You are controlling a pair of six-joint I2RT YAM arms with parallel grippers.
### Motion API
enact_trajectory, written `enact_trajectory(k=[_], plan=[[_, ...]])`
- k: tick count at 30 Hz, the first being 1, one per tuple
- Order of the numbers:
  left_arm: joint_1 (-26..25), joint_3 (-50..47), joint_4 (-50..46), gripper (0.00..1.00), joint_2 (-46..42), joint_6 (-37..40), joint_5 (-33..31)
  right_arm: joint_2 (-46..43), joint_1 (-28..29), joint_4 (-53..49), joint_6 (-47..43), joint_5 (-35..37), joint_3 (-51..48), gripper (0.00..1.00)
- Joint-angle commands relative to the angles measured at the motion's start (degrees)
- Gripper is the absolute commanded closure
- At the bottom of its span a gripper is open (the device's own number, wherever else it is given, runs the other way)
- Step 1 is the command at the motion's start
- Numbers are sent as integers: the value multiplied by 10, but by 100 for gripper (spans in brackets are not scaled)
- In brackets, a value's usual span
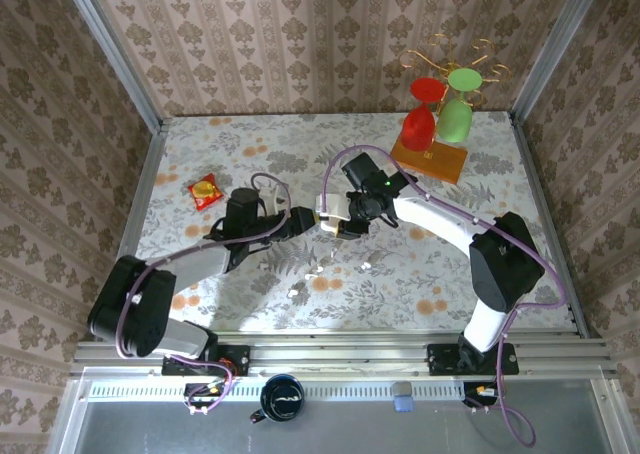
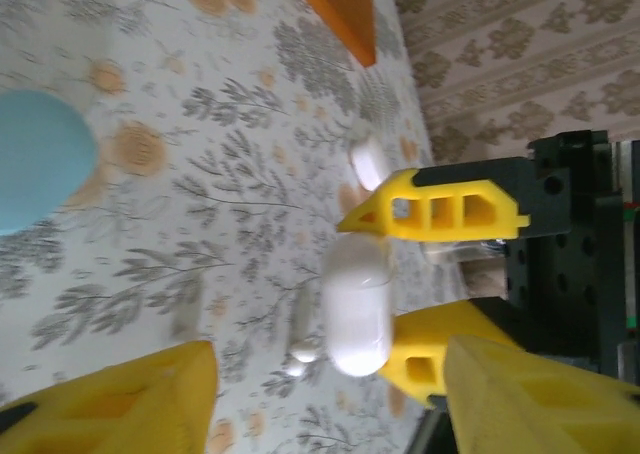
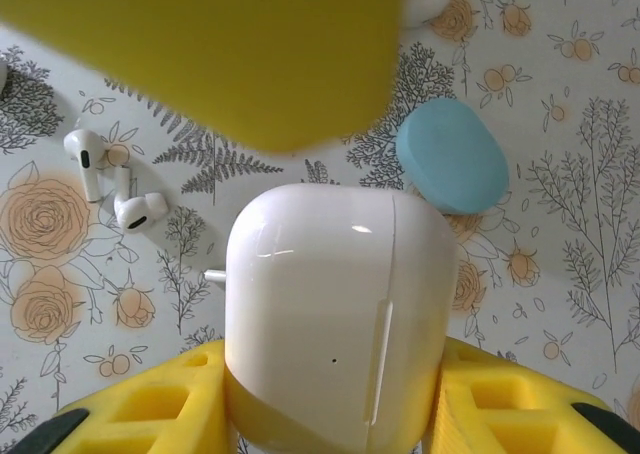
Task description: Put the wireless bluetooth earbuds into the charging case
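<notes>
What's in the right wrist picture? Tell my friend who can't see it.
The right gripper holds a closed white charging case between yellow fingers. On the flowery tablecloth behind it lie two white earbuds and a light-blue case.

The case [image 3: 335, 324] is glossy white and rounded, and its lid is shut. It is clamped at its sides in the right gripper [image 3: 335, 419], above the floral table [image 3: 560, 274]. Two white earbuds [image 3: 85, 159] with short stems lie close together on the table, apart from the case.
</notes>
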Motion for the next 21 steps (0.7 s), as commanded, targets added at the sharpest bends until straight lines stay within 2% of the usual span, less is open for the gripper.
enact_trajectory(k=[1, 4, 8, 11, 14, 18, 21], plan=[[-8, -7, 82, 49, 18, -43, 31, -19, 4, -9, 2, -21, 15, 60], [-16, -3, 88, 53, 33, -43, 33, -17, 4, 2, 4, -26, 16, 61], [-21, 0, 108, 63, 55, -52, 41, -15, 4, -1, 1, -37, 22, 61], [-26, 6, 132, 65, 72, -68, 51, -15, 5, -3, 2, -39, 25, 61], [-30, 10, 159, 73, 86, -80, 59, -13, 5, 0, 2, -37, 27, 62], [-37, 15, 179, 76, 100, -89, 61, -10, 4, 16, 8, -18, 26, 62], [-39, 10, 216, 84, 106, -93, 57, -16, 3, 36, 9, -12, 20, 56]])
